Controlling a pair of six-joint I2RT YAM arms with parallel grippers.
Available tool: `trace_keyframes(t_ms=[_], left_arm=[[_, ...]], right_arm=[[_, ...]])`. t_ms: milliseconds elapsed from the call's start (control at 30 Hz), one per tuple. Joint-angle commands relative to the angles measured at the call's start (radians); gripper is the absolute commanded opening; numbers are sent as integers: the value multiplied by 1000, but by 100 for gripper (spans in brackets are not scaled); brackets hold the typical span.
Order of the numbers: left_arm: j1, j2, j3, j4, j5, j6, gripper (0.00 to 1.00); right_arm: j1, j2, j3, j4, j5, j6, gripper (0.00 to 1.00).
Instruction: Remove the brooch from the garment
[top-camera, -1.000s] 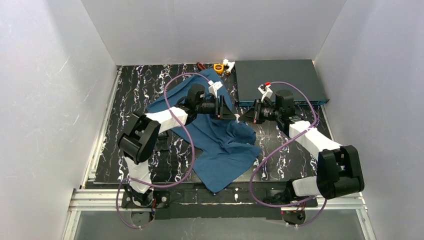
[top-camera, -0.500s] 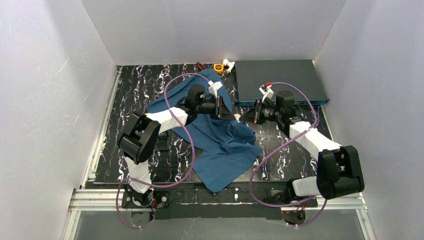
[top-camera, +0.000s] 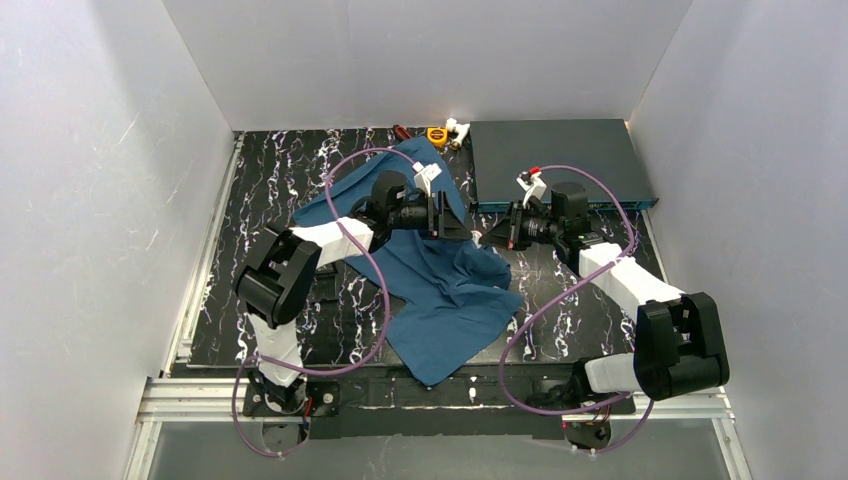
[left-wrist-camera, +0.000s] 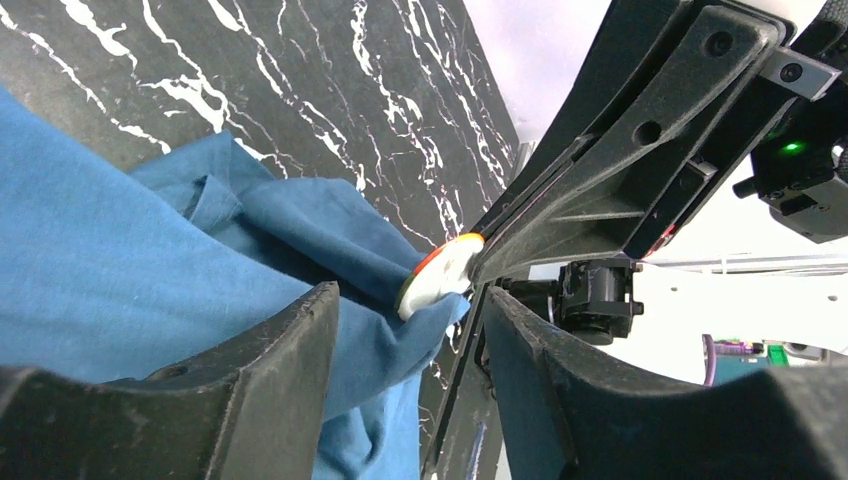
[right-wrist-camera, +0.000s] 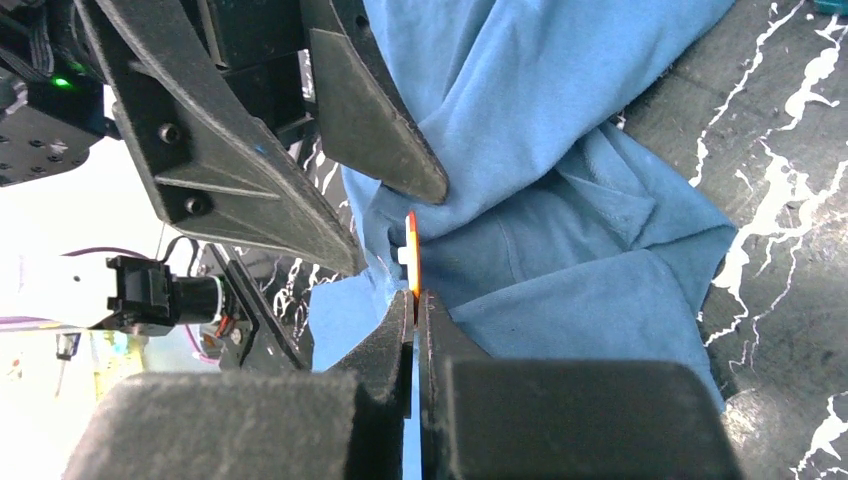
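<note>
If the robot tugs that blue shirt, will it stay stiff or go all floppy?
Probably floppy: the shirt lies in soft folds and bunches up by the brooch. It would likely sag and trail rather than lift as one piece. Being thin cloth, it seems light and may slide.

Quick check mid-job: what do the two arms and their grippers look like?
Left arm and right arm match: white link shells, chunky black joint housings, a purple cable looping along each. Left gripper and right gripper are matte black, with long tapered fingers pierced by round holes.

L gripper (left-wrist-camera: 410, 297) & R gripper crowd brooch (left-wrist-camera: 440, 275).
</note>
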Motion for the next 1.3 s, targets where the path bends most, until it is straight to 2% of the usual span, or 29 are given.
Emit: trace_keyframes(t_ms=[0, 267, 500, 733, 900, 1033, 1267], left_arm=[[26, -73, -23, 20, 17, 40, 60], [43, -119, -27, -68, 16, 162, 74], [61, -163, -21, -167, -2, 253, 80], [64, -197, -22, -245, -7, 324, 84], [70, -233, 12, -382, -20, 434, 87], [87, -260, 68, -581, -25, 565, 88], [152, -338, 152, -769, 48, 690, 88]], right_arm=[[6, -19, 66, -72, 40, -123, 1], [26, 38, 134, -253, 131, -390, 1], [54, 68, 125, -324, 195, -533, 1], [55, 72, 111, -332, 253, -584, 1], [39, 52, 130, -363, 253, -584, 1], [1, 41, 184, -407, 197, -565, 1], [-34, 26, 330, -446, 13, -468, 1]])
